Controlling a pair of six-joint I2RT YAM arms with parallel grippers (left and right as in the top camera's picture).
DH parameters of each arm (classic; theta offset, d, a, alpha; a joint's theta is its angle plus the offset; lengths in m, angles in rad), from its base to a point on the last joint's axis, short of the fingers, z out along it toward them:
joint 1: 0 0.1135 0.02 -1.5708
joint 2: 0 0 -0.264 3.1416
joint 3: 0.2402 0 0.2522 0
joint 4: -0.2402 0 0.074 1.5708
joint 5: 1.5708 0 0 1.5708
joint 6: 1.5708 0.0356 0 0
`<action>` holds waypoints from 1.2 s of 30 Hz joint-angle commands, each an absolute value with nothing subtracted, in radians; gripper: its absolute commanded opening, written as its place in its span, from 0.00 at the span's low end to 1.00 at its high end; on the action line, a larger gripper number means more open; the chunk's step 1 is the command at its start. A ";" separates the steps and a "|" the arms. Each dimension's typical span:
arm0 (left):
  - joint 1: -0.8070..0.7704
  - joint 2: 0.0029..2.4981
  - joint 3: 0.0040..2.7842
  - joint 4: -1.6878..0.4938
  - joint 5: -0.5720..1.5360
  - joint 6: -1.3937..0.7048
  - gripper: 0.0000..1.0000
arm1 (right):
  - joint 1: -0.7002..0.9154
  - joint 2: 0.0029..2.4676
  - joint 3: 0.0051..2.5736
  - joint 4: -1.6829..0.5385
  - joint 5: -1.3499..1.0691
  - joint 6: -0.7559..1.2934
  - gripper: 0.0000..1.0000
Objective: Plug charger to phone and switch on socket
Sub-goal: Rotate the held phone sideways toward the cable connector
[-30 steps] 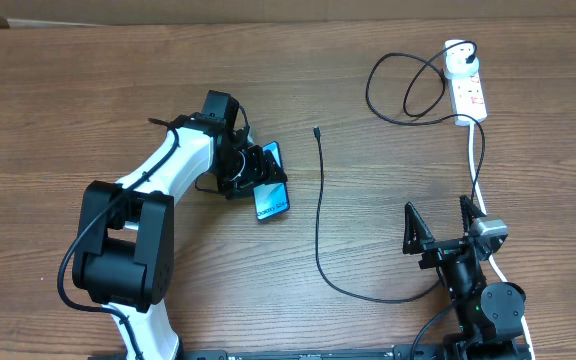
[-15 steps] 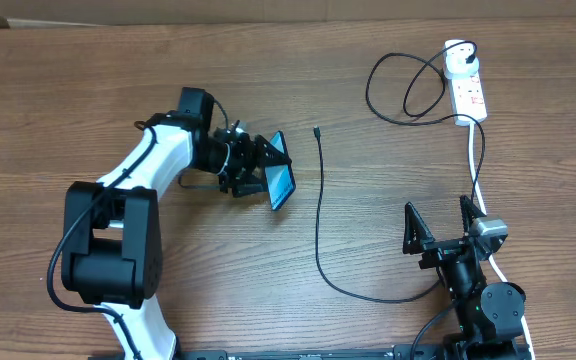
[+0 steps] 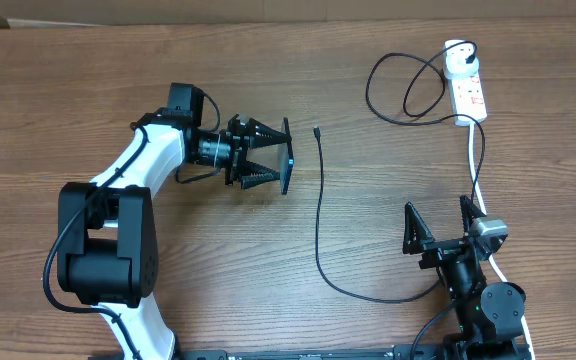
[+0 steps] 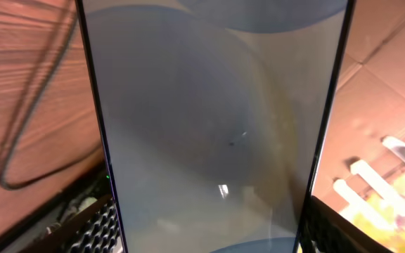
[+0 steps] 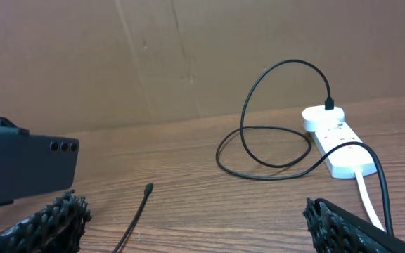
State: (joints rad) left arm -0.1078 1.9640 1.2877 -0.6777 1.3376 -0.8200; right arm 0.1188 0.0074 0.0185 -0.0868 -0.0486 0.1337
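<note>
My left gripper (image 3: 276,156) is shut on the phone (image 3: 287,156), holding it on edge above the table, so from overhead only its dark thin edge shows. In the left wrist view the phone's grey-blue screen (image 4: 216,119) fills the frame between my fingers. In the right wrist view its dark back (image 5: 23,169) shows at the left. The charger's black cable (image 3: 318,215) lies on the table, with its connector tip (image 3: 316,131) just right of the phone, and its white plug adapter (image 3: 458,64) sits in the socket strip (image 3: 468,90). My right gripper (image 3: 446,228) is open and empty at the front right.
The strip's white lead (image 3: 478,180) runs down toward my right arm. The black cable loops (image 3: 408,85) left of the strip. A cardboard wall (image 5: 188,56) stands behind the table.
My left gripper has lifted the phone off the table and turned it from flat to on edge, moving it up and right toward the connector tip. The right arm has not moved.
</note>
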 commanded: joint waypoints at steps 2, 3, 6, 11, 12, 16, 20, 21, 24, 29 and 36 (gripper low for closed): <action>-0.084 1.950 1.313 -0.650 1.477 -0.882 0.58 | 0.123 0.003 0.008 -0.081 -0.054 0.129 1.00; -0.078 1.950 1.313 -0.648 1.489 -0.891 0.58 | 0.123 0.003 0.008 -0.081 -0.054 0.129 1.00; -0.063 1.950 1.313 -0.649 1.502 -0.896 0.58 | 0.123 0.003 0.008 -0.081 -0.054 0.129 1.00; -0.047 1.950 1.313 -0.649 1.520 -0.896 0.58 | 0.123 0.003 0.008 -0.081 -0.054 0.129 0.99; -0.046 1.950 1.313 -0.649 1.521 -0.896 0.58 | 0.123 0.003 0.008 -0.081 -0.054 0.129 1.00; -0.044 1.950 1.313 -0.649 1.533 -0.896 0.58 | 0.123 0.003 0.008 -0.081 -0.054 0.129 1.00; -0.044 1.950 1.313 -0.649 1.547 -0.898 0.58 | 0.123 0.003 0.008 -0.081 -0.054 0.129 1.00; -0.044 1.950 1.313 -0.649 1.547 -0.898 0.57 | 0.123 0.003 0.008 -0.081 -0.054 0.129 1.00; -0.044 1.950 1.313 -0.649 1.547 -0.898 0.57 | 0.123 0.003 0.008 -0.081 -0.054 0.129 1.00; -0.044 1.950 1.313 -0.649 1.547 -0.898 0.57 | 0.123 0.003 0.008 -0.081 -0.054 0.129 1.00; -0.044 1.950 1.313 -0.649 1.546 -0.898 0.57 | 0.123 0.003 0.008 -0.081 -0.054 0.129 1.00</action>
State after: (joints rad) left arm -0.0456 1.9640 1.2877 -0.6533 1.4818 -0.8886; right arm 0.1184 0.0074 0.0185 -0.0864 -0.0483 0.1337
